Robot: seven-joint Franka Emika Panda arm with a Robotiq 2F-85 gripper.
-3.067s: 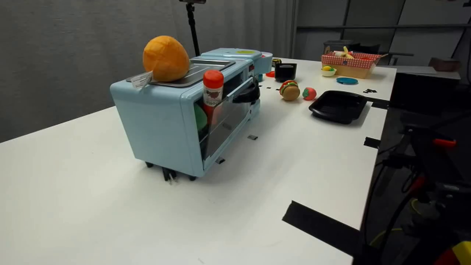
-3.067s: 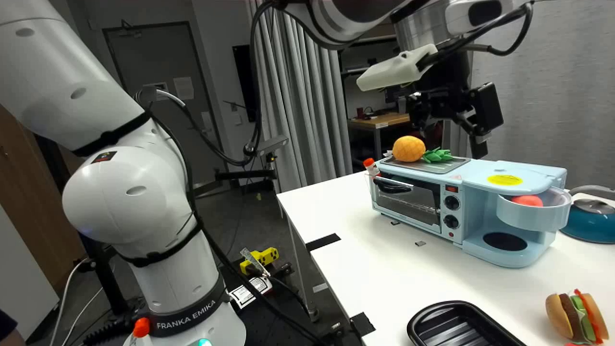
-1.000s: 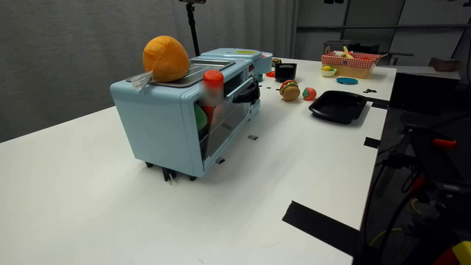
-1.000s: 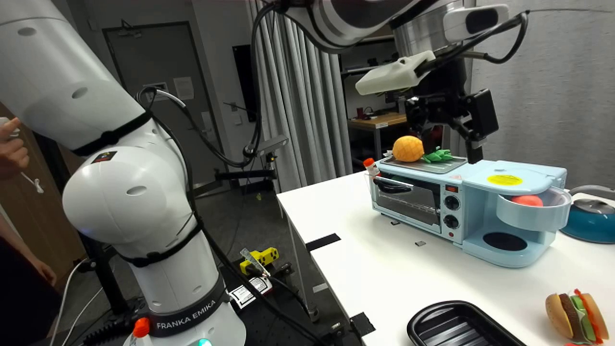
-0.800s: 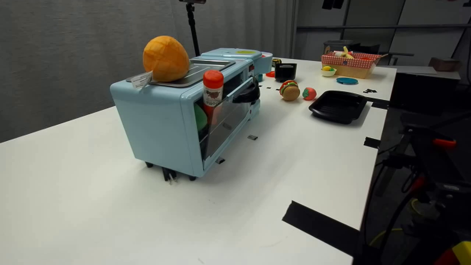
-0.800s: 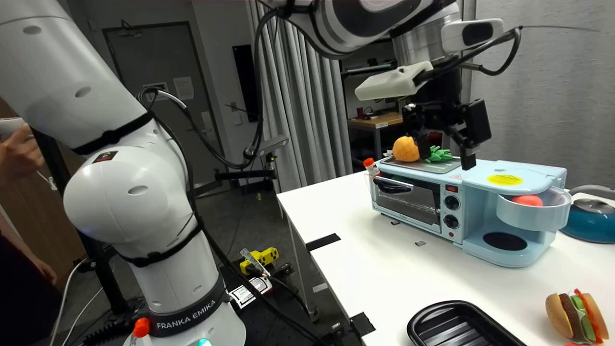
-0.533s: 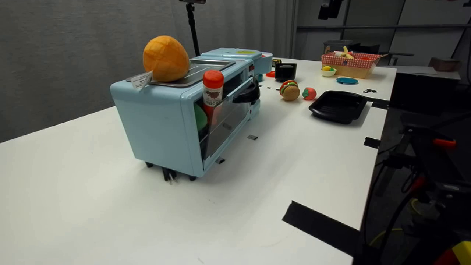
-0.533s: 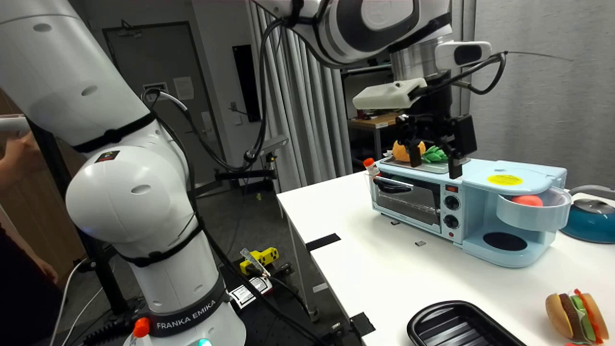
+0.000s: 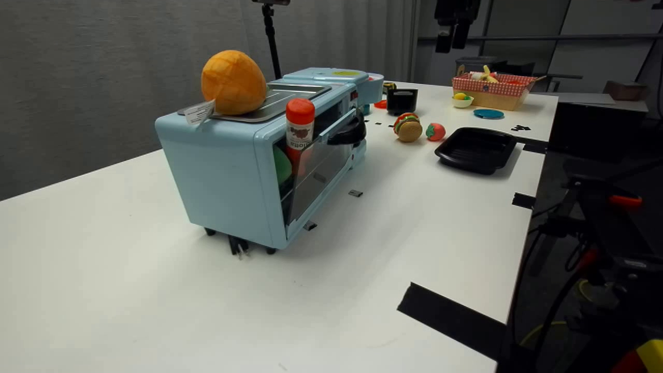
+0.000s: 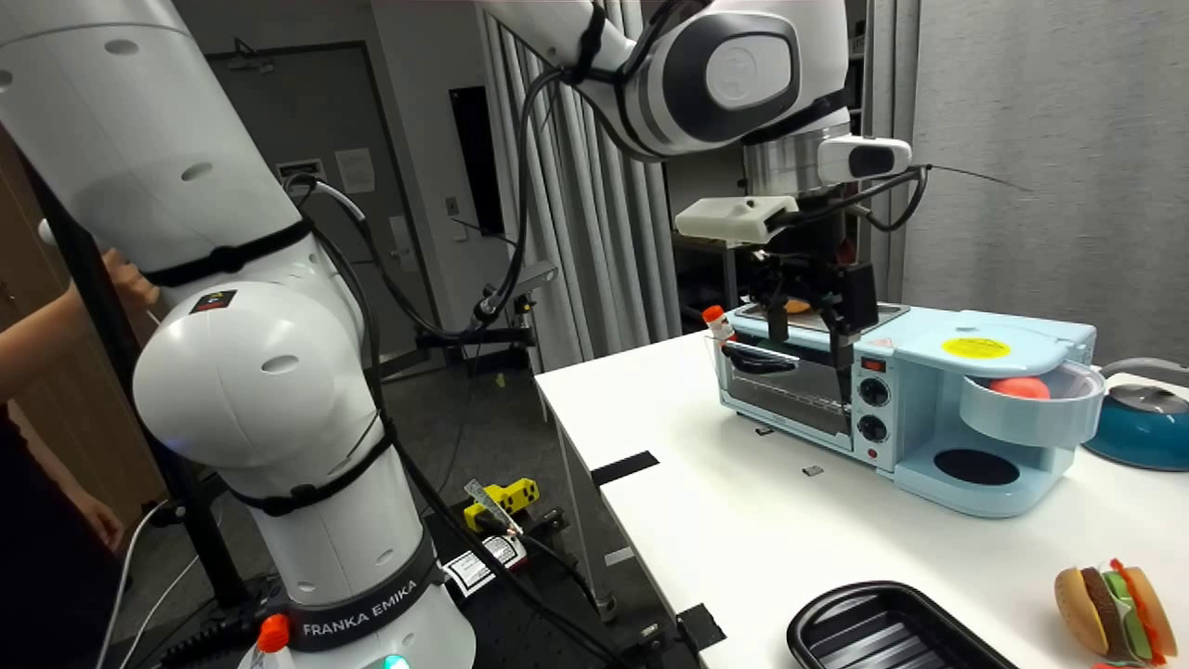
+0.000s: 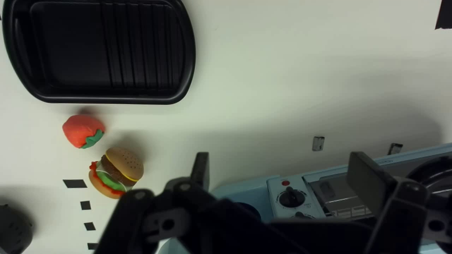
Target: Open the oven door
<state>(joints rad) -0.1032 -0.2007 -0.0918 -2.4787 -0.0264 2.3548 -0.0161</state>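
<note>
Sitting closest in an exterior view: the black tray (image 10: 896,636), with the toy burger (image 10: 1113,613) near it on the white table (image 10: 771,520). Farther back hangs the gripper (image 10: 809,342), fingers (image 11: 369,183) spread wide, clear of the oven door (image 10: 790,395), and that door stands ajar, tipped out at the top! A red-capped bottle (image 10: 721,327) pokes up through the gap. Right behind, there's the light-blue oven (image 10: 915,400) itself.

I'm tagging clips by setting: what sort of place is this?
Probably a robotics lab with a mock kitchen: a robot arm stands beside a table, black tape marks the tabletop, and a toy-looking burger lies on it.
</note>
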